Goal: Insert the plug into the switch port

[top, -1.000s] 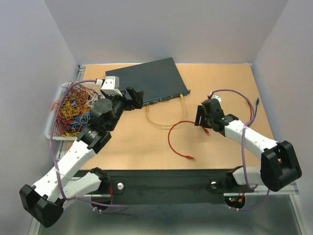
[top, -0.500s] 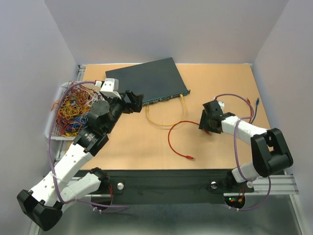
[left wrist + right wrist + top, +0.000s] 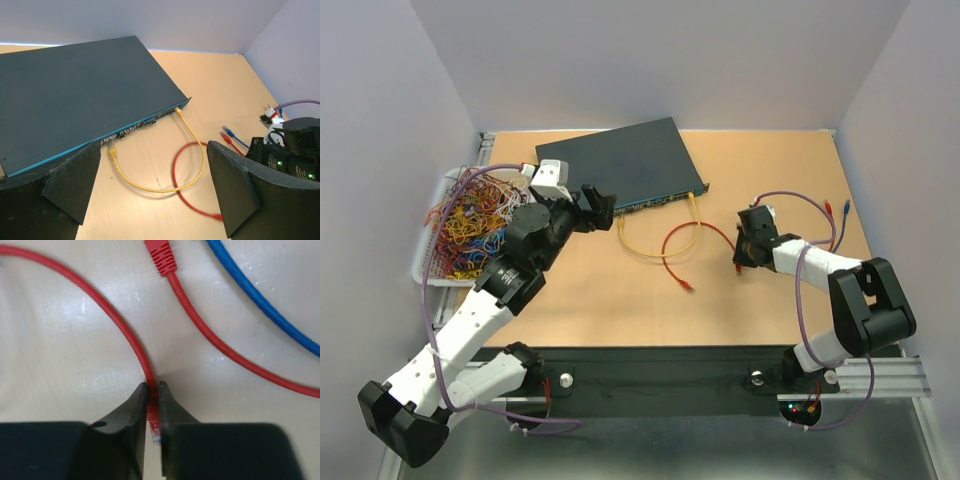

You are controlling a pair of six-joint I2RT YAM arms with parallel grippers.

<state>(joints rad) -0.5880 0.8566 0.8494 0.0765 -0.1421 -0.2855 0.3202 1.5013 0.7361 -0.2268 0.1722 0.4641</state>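
The switch [image 3: 620, 165] [image 3: 75, 95] is a flat dark box at the back of the table, its row of ports facing the near right. A yellow cable [image 3: 660, 235] [image 3: 150, 187] loops from two of those ports. My right gripper [image 3: 745, 262] [image 3: 153, 390] is low over the table to the right, shut on the red plug [image 3: 154, 415] of a red cable [image 3: 695, 235] [image 3: 115, 315]. My left gripper [image 3: 600, 210] [image 3: 155, 185] is held open high above the table, holding nothing.
A white wire basket [image 3: 460, 225] full of tangled coloured cables sits at the left edge. A second red plug [image 3: 160, 255] and a blue cable [image 3: 260, 300] lie just beyond the right gripper. The red cable's free end [image 3: 688, 287] rests mid-table.
My right gripper has dropped onto the table and shut on the red plug. The red cable's loop and free end have slid toward the switch. The left gripper has barely moved.
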